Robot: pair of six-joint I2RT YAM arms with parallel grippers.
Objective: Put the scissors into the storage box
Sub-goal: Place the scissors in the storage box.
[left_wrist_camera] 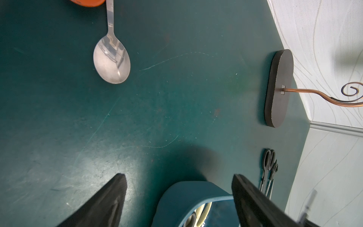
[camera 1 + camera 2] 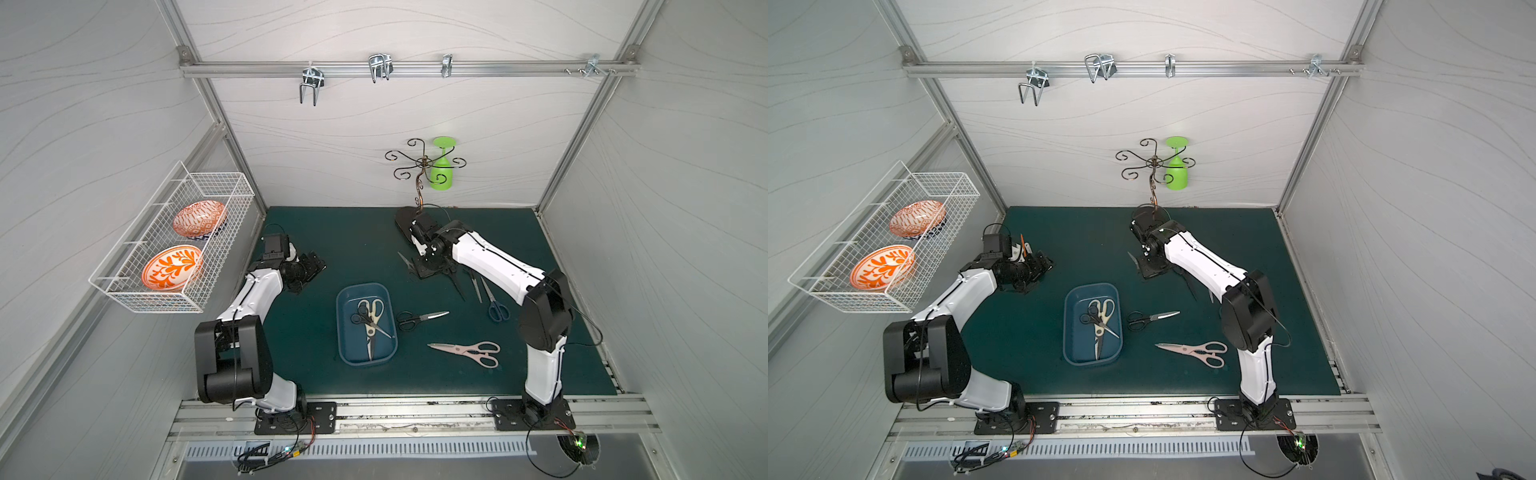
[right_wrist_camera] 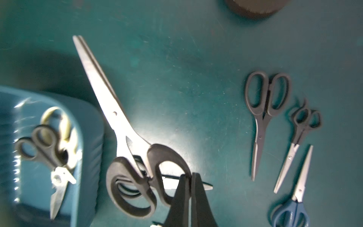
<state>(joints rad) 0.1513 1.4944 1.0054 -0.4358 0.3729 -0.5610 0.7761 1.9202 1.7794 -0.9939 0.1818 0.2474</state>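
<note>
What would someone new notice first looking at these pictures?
Probably the bright green glass hanging upside down on the curly stand at the back, and the orange bowls in the wire basket on the left wall. Then the right claw pinching black-handled scissors near the blue box.

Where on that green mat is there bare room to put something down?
Bare mat lies at the back between the left gripper and the stand base, and along the front edge before the storage box. It is crowded between the box and the right arm, where loose scissors lie.
</note>
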